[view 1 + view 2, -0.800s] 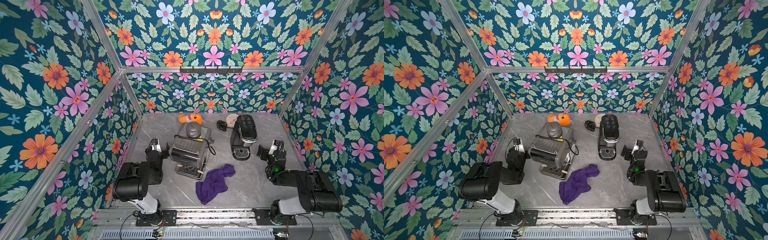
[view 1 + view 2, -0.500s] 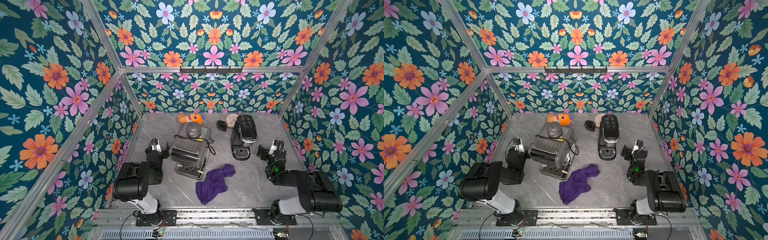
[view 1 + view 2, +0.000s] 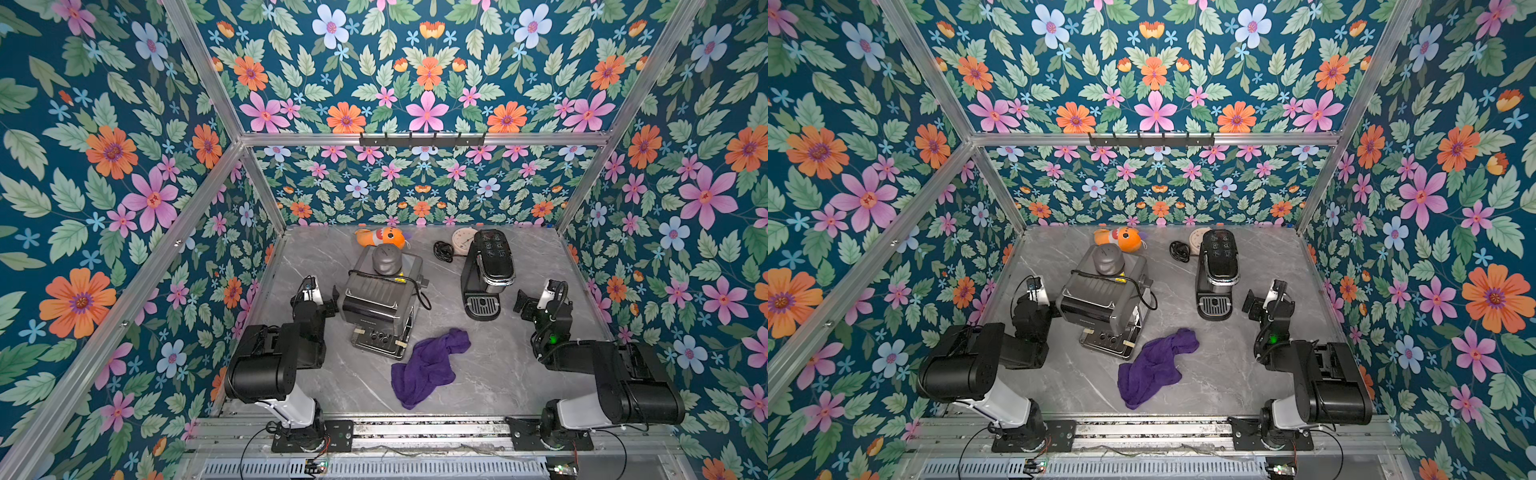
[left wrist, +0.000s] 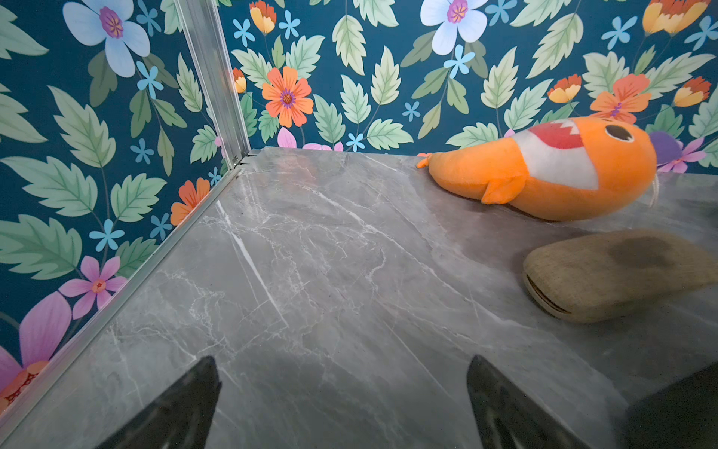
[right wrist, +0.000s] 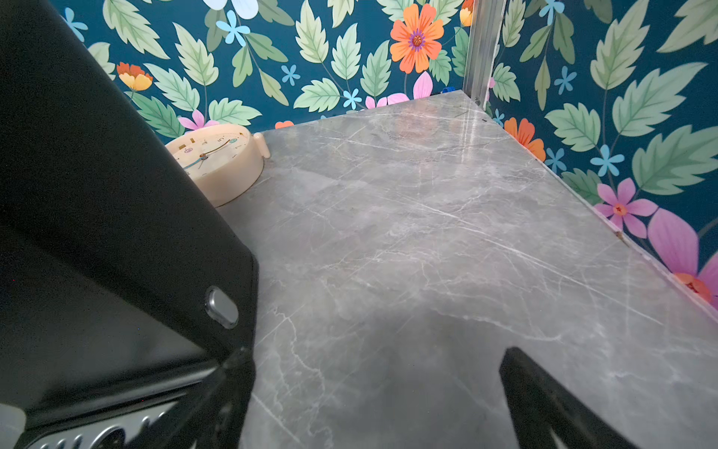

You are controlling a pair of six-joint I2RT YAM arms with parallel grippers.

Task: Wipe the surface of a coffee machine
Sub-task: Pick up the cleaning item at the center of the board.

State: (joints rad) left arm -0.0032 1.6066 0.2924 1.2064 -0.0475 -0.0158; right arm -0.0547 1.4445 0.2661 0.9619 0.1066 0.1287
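Our left claw [image 4: 341, 365] and right claw [image 5: 375, 353] both gape wide, holding nothing; we see the purple cloth [image 3: 428, 365] at five o'clock from the grey coffee machine [image 3: 382, 299].

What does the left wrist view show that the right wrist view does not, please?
Only the left wrist view shows the orange plush fish, a tan fabric-covered object near it, and the left pincer, open. Only the right wrist view shows the black coffee machine, the cream clock partly hidden behind it, and the right pincer, open. Both share the grey marble tabletop and the floral walls.
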